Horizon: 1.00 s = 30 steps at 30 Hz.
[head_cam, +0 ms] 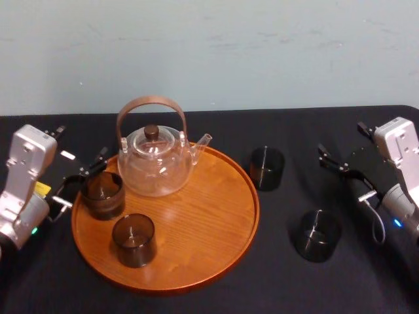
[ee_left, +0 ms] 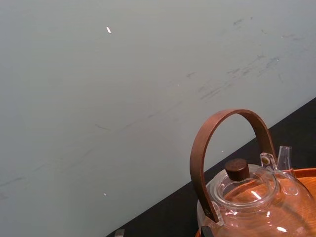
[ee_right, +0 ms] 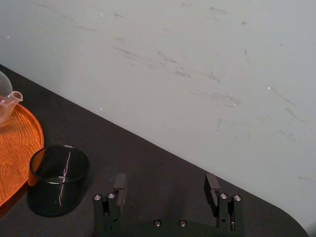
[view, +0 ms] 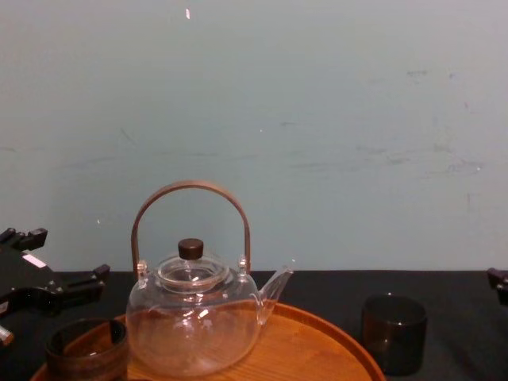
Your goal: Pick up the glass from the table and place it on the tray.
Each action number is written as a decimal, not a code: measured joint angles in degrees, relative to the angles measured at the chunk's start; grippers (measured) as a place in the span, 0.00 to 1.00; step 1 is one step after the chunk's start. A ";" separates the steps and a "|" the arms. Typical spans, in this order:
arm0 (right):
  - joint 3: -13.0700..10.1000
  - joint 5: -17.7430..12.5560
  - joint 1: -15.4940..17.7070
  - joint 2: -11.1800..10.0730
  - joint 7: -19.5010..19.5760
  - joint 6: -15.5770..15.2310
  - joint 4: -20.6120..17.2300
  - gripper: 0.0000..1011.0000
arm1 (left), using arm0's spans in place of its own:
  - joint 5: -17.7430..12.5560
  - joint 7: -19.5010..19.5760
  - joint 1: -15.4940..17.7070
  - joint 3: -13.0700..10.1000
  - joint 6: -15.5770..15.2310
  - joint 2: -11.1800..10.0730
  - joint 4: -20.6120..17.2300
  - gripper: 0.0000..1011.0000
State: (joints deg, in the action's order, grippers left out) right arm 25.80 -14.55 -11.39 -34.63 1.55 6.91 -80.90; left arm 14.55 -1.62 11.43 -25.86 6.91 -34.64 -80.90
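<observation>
Two dark glasses stand on the black table to the right of the tray. The far glass sits just off the tray's rim near the teapot's spout, and the near glass is farther out and closer to the robot. Either could be the one to fetch, and neither is gripped. Two more are on the tray beside the teapot — the rim glass at its left edge and the front glass.

The right gripper hangs over the table's right side, fingers spread wide with nothing between them. In its wrist view the far glass sits off to one side, out of line with the gap. The left gripper is at the tray's left edge, fingers also set wide, right by the rim glass — whether a fingertip touches it is hard to tell from the head view.

That closeness is one risk: pulling away at an angle could drag or tip the rim glass. For the right arm, the glass walls look smooth and round, so an off-centre squeeze could push a glass aside or topple it. A reach toward the far glass could brush the near one. A glass carried too low would catch the tray's raised rim, and a landing near the spout could knock the teapot.
</observation>
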 joint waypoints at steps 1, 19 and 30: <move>-0.22 0.00 0.19 0.01 -0.38 0.01 -0.07 0.99 | 0.00 0.00 0.00 0.00 0.00 0.00 0.00 0.99; -5.69 -3.55 6.48 -1.99 -4.34 -1.14 -6.86 0.99 | 0.00 0.00 0.00 0.00 0.00 0.00 0.00 0.99; -9.28 -6.66 11.34 -3.88 -6.71 -3.62 -11.76 0.99 | 0.00 0.00 0.00 0.00 0.00 0.00 0.00 0.99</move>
State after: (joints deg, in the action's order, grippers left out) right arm 16.52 -21.21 -0.05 -38.51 -5.16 3.29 -92.66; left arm 14.55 -1.62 11.43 -25.86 6.91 -34.64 -80.90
